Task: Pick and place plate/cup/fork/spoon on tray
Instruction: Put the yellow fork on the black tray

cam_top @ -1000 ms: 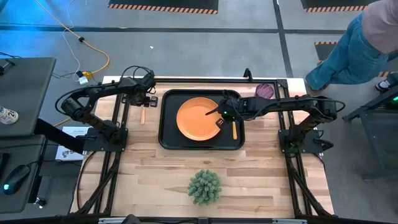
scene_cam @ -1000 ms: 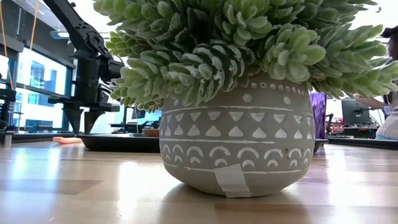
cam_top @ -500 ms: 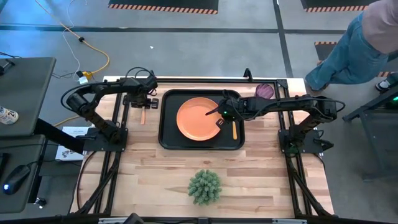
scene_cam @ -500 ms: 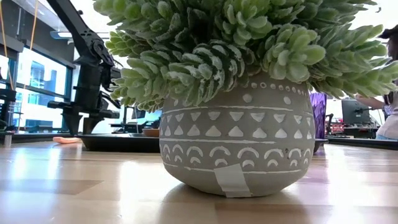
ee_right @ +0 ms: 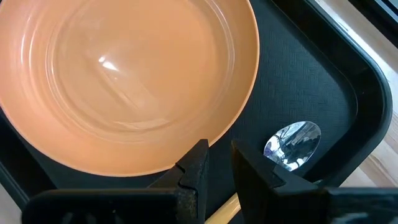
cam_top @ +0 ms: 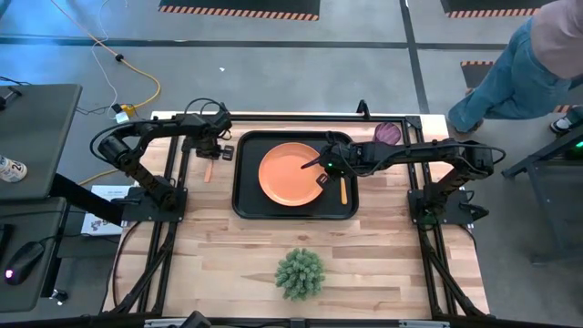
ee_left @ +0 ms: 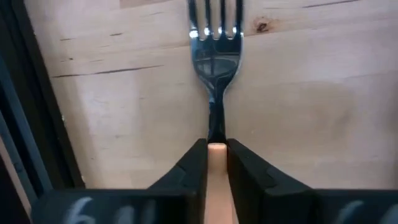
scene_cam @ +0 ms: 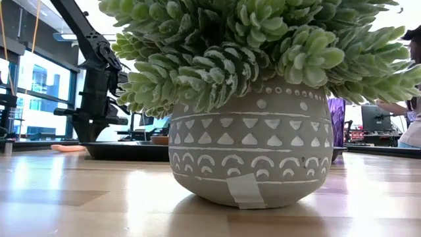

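The fork (cam_top: 208,169), with silver tines and an orange handle, lies on the wood left of the black tray (cam_top: 244,205). My left gripper (cam_top: 210,152) is down on it and shut on its handle. The orange plate (cam_top: 290,173) sits in the tray. The spoon (cam_top: 343,189) lies in the tray right of the plate. My right gripper (cam_top: 321,169) hovers over the plate's right rim, its fingertips (ee_right: 198,163) a narrow gap apart and holding nothing. The purple cup (cam_top: 387,132) stands on the table beyond the tray's far right corner. My left gripper pinches the fork's orange handle (ee_left: 216,152) between its two fingers, at the end where it joins the metal neck. The fingers come from above and close across the handle. The tines (ee_left: 214,25) stick out ahead, level over the wood. The handle's free end (scene_cam: 66,148) is at table height.
A potted spiky green plant (cam_top: 300,271) stands near the table's front edge and fills most of the low view (scene_cam: 250,131). A person (cam_top: 519,64) stands beyond the far right corner. Bare wood lies on either side of the plant.
My left gripper has come down a little over the fork. The fork has stayed where it was. My right gripper has kept still.
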### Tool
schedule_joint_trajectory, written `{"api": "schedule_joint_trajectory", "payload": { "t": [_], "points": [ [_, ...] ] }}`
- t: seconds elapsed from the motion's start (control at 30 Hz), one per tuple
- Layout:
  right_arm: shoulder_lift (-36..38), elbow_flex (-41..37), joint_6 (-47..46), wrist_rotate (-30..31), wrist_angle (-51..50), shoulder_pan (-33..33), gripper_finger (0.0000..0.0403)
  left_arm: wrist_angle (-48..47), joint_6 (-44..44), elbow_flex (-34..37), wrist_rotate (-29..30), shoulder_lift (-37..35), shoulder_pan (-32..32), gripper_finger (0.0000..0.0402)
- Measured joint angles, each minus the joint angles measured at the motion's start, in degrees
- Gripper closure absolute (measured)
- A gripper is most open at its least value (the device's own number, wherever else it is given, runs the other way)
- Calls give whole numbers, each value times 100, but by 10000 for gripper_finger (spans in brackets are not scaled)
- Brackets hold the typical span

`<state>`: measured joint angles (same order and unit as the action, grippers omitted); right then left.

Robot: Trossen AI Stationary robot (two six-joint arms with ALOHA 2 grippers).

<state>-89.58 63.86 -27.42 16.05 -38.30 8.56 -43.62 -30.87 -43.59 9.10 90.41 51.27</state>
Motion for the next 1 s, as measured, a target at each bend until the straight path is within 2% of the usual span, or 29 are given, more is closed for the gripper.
{"api": "schedule_joint_trajectory", "payload": {
  "t": [0.07,0.5,1.0],
  "points": [
    [0,0,-5,-2,1,0,341,-8,24,2,2,0,2,376],
    [-2,0,-81,-15,2,0,341,-108,305,14,33,-62,-62,376],
    [-2,2,-112,-1,2,-162,341,-177,372,37,-2,-888,-590,376]
  ]
}}
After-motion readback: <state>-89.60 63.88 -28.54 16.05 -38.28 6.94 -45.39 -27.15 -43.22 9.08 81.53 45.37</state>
